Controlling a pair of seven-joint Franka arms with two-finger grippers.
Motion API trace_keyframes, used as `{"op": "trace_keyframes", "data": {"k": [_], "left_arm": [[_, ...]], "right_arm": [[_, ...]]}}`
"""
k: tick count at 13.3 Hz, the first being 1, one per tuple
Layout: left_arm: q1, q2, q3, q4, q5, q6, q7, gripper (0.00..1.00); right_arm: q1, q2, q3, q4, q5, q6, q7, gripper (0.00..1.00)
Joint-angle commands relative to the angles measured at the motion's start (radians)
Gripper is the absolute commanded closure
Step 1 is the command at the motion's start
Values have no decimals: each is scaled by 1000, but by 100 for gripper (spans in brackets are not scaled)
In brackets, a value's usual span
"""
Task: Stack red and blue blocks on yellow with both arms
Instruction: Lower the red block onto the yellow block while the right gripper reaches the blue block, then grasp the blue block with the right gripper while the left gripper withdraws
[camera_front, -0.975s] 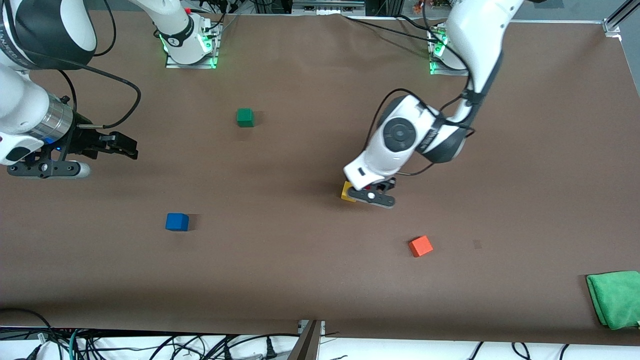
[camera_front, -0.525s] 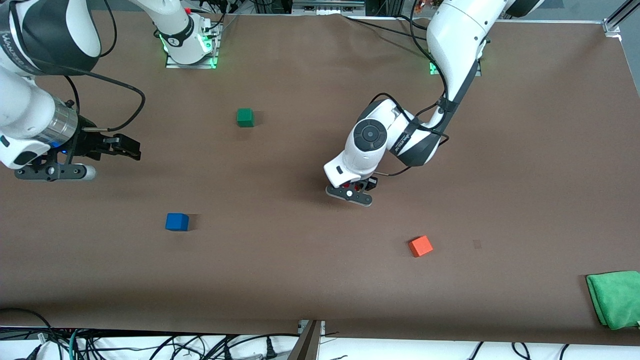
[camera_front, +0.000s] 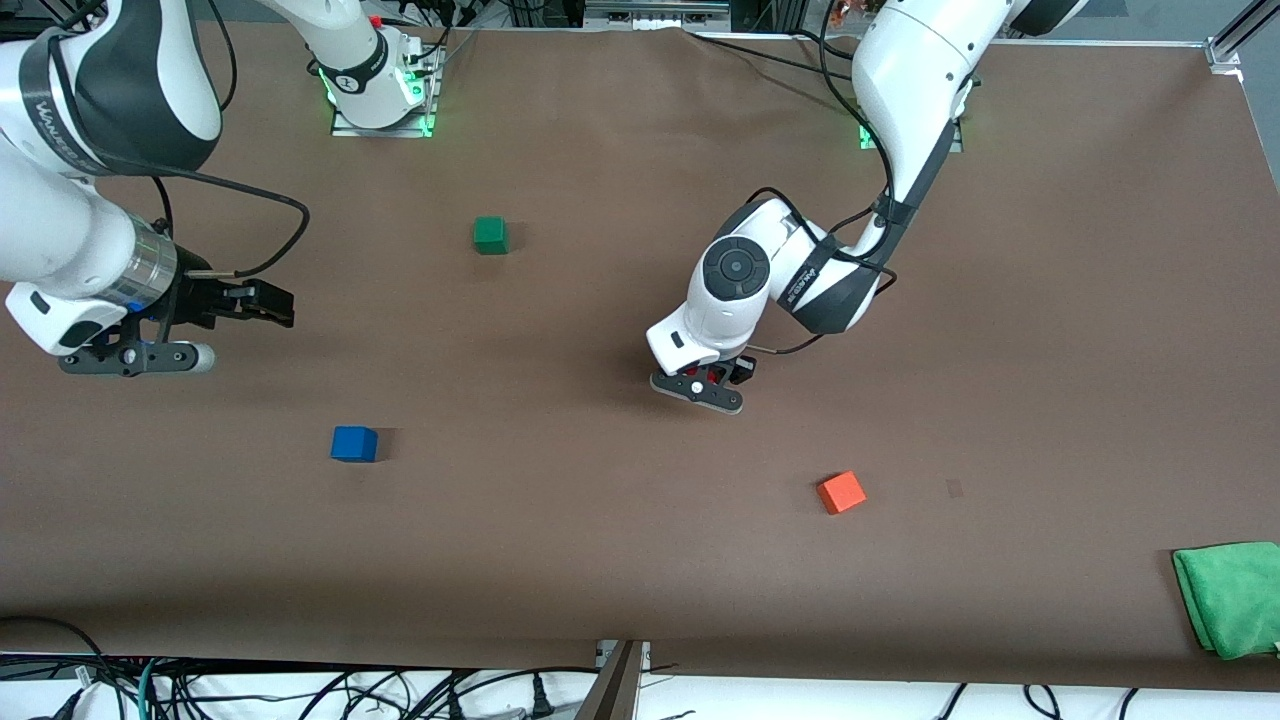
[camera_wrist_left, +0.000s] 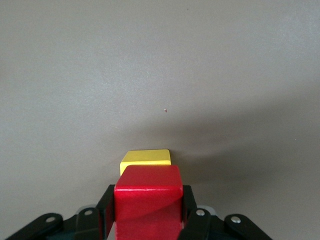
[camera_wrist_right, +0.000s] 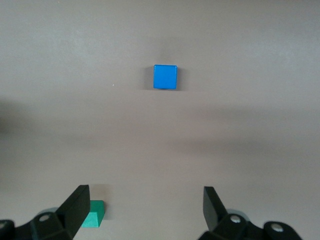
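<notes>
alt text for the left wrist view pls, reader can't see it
The left end effector grips a red block between its black fingers, holding it just above a yellow block that sits on the plain brown table. Only part of the yellow block's top shows past the red one; nothing else is in the shot.

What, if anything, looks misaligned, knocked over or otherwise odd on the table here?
Nothing stands out. The left gripper holds the red cube squarely, over the yellow cube. The right gripper is open in the air over bare table. The blue cube, green cube and orange cube sit flat and apart.
</notes>
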Motion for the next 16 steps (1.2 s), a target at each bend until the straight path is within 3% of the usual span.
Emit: {"op": "trace_keyframes", "data": {"k": [1,3,4,5,6,8,11,14,16], "left_arm": [[-8,25,8,31,33,-17,-11,100],[-4,25,8,31,33,-17,-11,100],[-4,25,8,31,31,-17,-11,90],[-1,25,8,31,28,-17,-13,73],[-1,24,8,33,24,-17,-21,1],[2,17,6,64,15,-34,-68,0],[25,-4,3,163,-34,-211,-70,0],[146,-149,4,148,-74,-304,-60,0],[241,-248,17,143,-73,-386,-59,0]], "right_arm": [[-2,58,3,14,5,54,-13,0],[0,139,4,8,5,137,-21,0],[-6,173,6,0,7,189,-71,0],[-8,216,6,-6,25,259,-130,0],[-20,263,4,-15,71,333,-166,1],[-43,319,6,-66,134,457,-224,1],[-49,351,6,-188,153,673,-229,1],[-51,382,6,-190,228,703,-232,4],[-49,408,8,-192,249,741,-234,12]]}}
